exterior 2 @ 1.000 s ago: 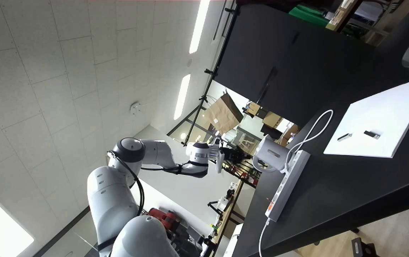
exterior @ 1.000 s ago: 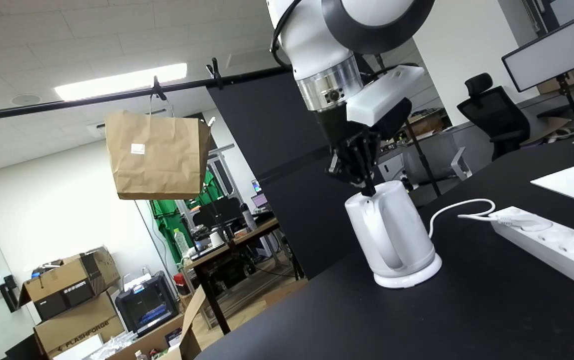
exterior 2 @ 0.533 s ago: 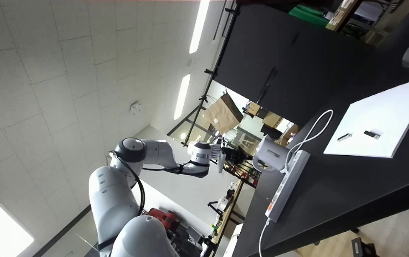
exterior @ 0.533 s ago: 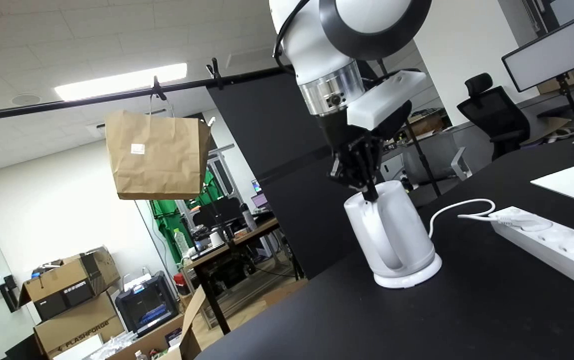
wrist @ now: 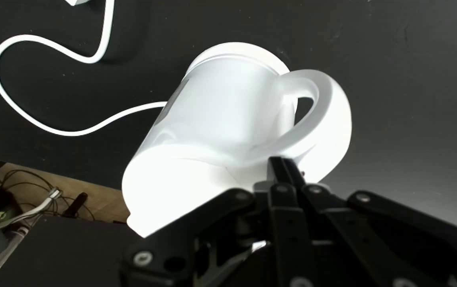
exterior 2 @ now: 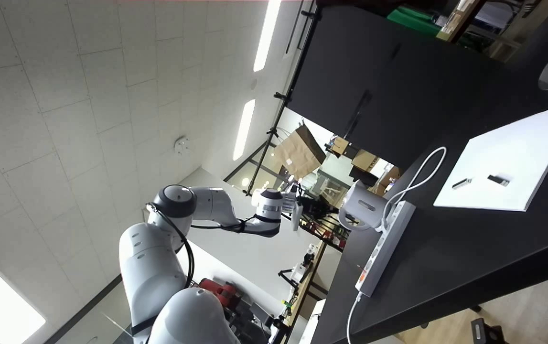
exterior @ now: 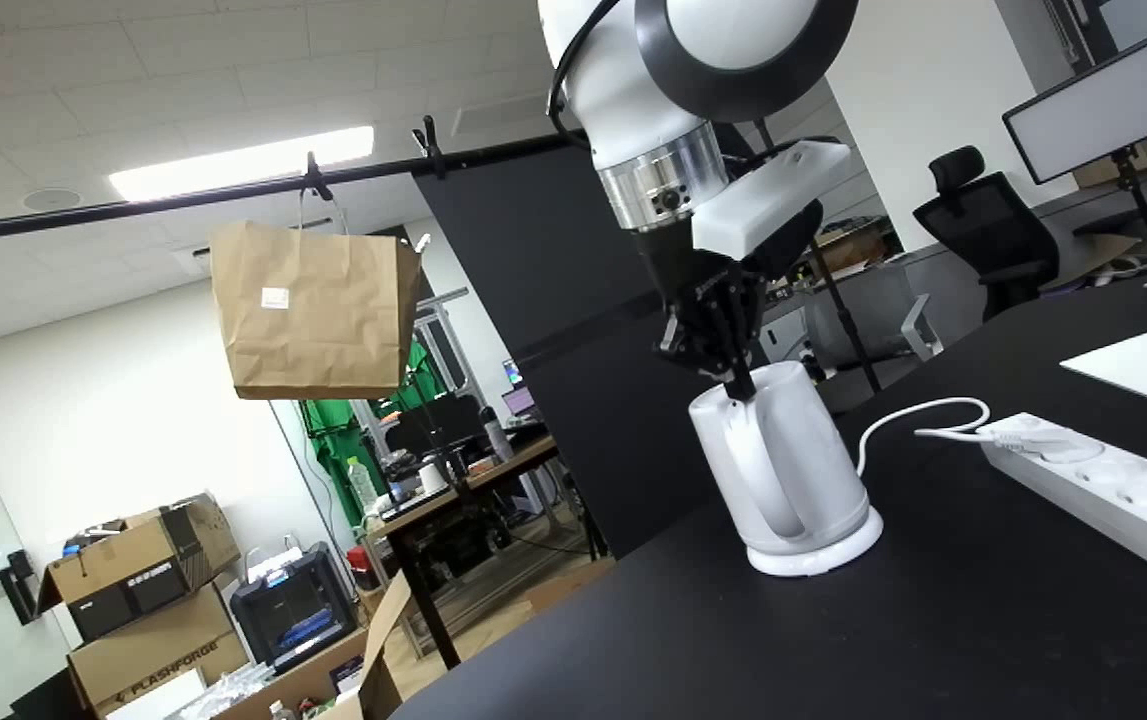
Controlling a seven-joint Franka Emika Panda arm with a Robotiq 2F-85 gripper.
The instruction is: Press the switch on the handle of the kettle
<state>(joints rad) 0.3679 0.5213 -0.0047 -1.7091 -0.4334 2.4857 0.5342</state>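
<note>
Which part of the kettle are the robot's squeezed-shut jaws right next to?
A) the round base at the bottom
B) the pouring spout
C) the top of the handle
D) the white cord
C: the wrist view shows the shut jaws right at the top of the handle of the kettle, while the spout is on the opposite side.

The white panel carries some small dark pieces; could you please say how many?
2: in an exterior view, one piece nearer the power strip, the other piece farther away. The white panel is cropped; more may be hidden.
</note>
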